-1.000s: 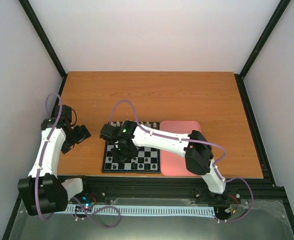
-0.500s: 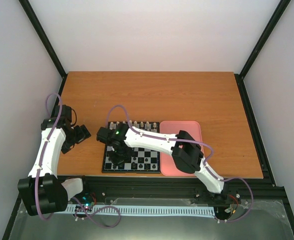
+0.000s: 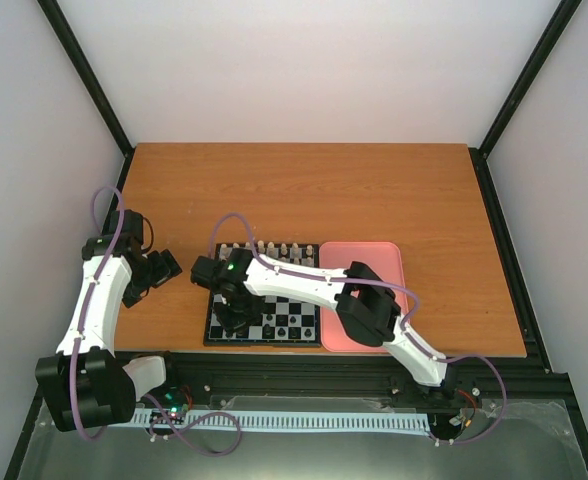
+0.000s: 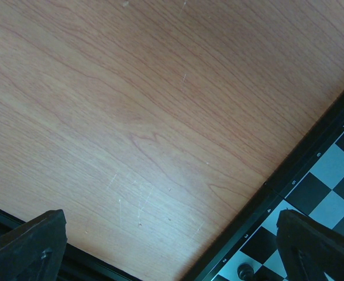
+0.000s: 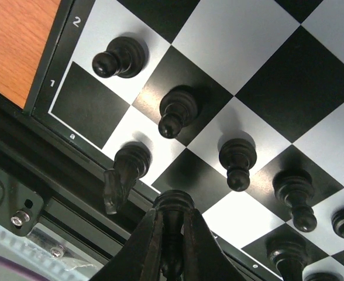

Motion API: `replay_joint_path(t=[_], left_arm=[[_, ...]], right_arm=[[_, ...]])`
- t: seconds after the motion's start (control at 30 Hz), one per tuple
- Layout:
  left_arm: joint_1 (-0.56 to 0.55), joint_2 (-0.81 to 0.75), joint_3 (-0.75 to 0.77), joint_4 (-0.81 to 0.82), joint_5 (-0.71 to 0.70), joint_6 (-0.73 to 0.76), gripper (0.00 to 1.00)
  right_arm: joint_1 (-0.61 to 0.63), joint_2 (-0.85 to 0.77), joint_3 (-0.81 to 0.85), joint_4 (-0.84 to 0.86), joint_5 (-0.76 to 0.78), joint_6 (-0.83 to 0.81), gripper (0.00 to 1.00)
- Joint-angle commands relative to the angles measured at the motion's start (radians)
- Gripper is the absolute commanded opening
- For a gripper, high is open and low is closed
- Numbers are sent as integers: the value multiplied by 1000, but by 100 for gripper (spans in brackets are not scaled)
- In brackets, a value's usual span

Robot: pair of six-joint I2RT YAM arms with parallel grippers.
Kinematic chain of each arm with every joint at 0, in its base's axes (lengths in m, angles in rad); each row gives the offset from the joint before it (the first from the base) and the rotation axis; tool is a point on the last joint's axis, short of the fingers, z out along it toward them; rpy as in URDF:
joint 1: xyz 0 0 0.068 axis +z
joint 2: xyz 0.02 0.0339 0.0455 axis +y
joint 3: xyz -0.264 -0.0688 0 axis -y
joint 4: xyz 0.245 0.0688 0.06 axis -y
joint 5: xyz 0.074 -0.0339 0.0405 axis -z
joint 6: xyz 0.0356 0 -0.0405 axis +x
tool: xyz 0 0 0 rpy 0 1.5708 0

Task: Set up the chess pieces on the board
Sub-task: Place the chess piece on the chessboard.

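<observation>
Right gripper (image 5: pixel 172 228) jaws clenched on black piece (image 5: pixel 173 202), hovering above near-left corner of board (image 5: pixel 312 76). Left gripper (image 4: pixel 169 234) jaws spread, idle over tabletop (image 4: pixel 131 117) beside board. Risk: lowering clips the neighbouring knight (image 5: pixel 125 170) and topples it; pieces stand close.

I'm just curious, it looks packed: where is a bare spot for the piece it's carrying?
The dark corner square of the black-and-grey checked board is bare, bordered by a black pawn and a black knight. The squares past them are crowded.
</observation>
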Motion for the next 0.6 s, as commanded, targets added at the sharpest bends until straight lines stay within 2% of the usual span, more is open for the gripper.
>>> replay_joint_path(t=[0.0,0.4,0.57], left_arm=[[-4,-11,0,14,6,16,100],[-3,-11,-1,17,6,15,100],[-3,-11,-1,17,6,16,100]], right_arm=[[5,29,30,-24,-3,-9,5],[-4,47,34,-34,7,-15,7],[-3,54,45,-37,5,-20,13]])
